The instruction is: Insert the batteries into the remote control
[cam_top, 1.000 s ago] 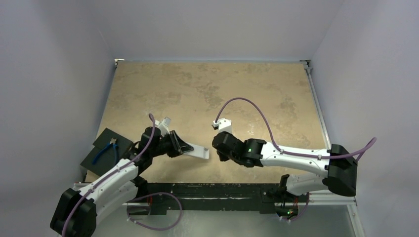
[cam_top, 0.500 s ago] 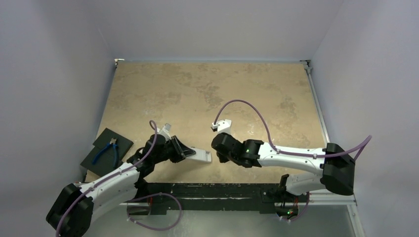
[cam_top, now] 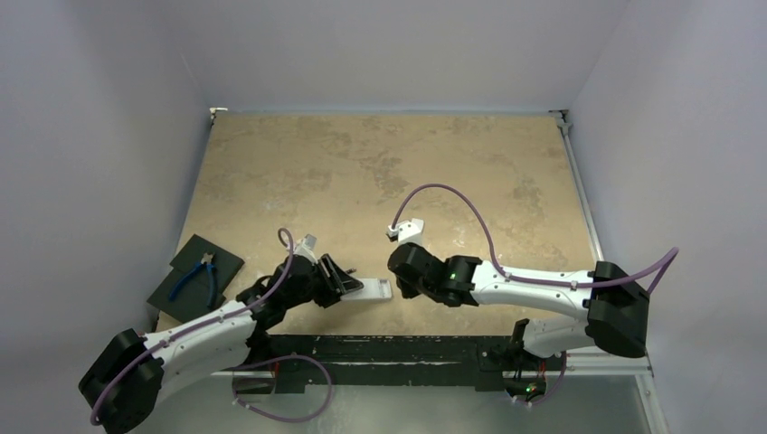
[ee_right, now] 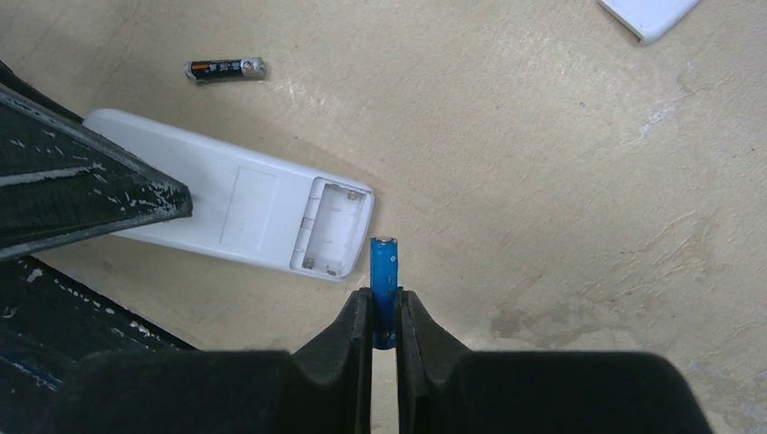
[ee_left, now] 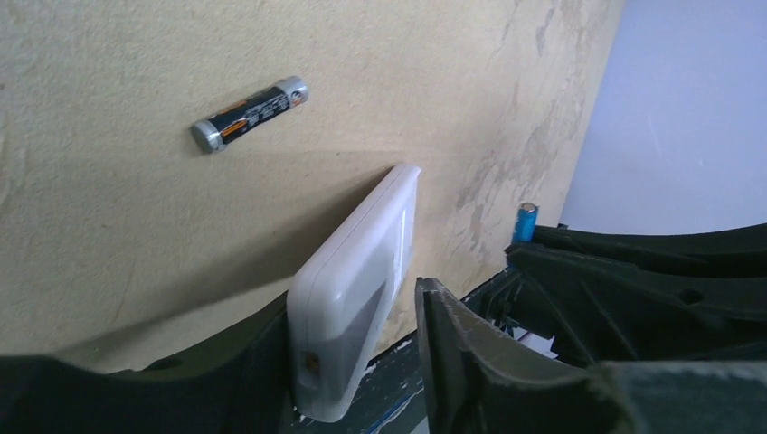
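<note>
Remote control was loose at its solid end between the left tool's opening fingers, back up, bay open. Black battery lay loose on the surface beyond the remote. Right tool clamped the blue battery just off the bay end. Likely step: first insertion. Next: line it up with a slot.

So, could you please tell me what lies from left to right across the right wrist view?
Black battery → remote's open bay → blue battery → white piece.
</note>
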Robot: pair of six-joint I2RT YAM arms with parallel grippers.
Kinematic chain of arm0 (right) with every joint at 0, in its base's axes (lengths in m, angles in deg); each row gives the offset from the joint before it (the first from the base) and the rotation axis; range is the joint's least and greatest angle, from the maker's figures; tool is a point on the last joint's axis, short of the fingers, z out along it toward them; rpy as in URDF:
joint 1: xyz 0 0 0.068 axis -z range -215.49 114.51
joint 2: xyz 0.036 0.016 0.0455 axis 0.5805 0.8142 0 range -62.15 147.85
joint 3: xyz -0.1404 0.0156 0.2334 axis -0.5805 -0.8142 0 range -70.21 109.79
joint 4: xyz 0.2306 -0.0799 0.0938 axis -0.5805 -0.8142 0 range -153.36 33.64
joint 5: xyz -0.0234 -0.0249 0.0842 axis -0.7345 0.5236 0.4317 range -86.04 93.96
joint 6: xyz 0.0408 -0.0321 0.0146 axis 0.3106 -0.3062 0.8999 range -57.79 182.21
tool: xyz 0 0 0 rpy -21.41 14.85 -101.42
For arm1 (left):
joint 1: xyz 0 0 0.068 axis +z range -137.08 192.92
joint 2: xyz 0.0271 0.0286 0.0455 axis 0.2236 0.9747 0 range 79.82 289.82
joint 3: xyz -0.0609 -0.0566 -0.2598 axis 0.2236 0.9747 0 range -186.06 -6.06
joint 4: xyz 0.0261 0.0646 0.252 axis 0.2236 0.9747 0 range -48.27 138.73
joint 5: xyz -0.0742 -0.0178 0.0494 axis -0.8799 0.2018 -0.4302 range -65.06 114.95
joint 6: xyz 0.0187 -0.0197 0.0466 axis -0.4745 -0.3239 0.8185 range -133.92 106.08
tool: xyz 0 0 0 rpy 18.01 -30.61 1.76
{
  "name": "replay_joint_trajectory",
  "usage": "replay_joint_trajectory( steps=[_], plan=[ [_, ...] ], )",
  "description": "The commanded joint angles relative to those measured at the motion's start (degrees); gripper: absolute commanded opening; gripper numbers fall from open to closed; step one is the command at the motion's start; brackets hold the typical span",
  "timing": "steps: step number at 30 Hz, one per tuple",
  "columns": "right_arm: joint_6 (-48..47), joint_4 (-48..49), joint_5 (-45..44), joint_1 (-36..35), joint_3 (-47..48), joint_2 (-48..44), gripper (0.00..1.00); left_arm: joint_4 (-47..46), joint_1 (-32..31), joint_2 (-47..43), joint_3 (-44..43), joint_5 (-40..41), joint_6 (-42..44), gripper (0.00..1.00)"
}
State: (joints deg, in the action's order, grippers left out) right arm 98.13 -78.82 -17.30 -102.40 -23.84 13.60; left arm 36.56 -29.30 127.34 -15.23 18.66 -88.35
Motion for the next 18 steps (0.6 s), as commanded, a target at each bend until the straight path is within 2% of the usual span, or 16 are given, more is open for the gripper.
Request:
replay_joint_trajectory(
  steps=[1,9,18],
  plan=[
    [-0.9,1.9,0.7,0.5,-0.6,-0.2,0.04,1.1,-1.8,-0.2,0.8,3.0,-1.6,0.49],
    [-1.2,1.9,1.2,1.0,-1.1,-0.9,0.04,2.4,-5.5,0.0,0.6,3.9,-3.1,0.56],
    [-1.9,2.0,1.9,1.6,-0.6,-0.8,0.04,1.4,-14.5,4.3,-1.7,8.0,-5.7,0.58]
  ],
)
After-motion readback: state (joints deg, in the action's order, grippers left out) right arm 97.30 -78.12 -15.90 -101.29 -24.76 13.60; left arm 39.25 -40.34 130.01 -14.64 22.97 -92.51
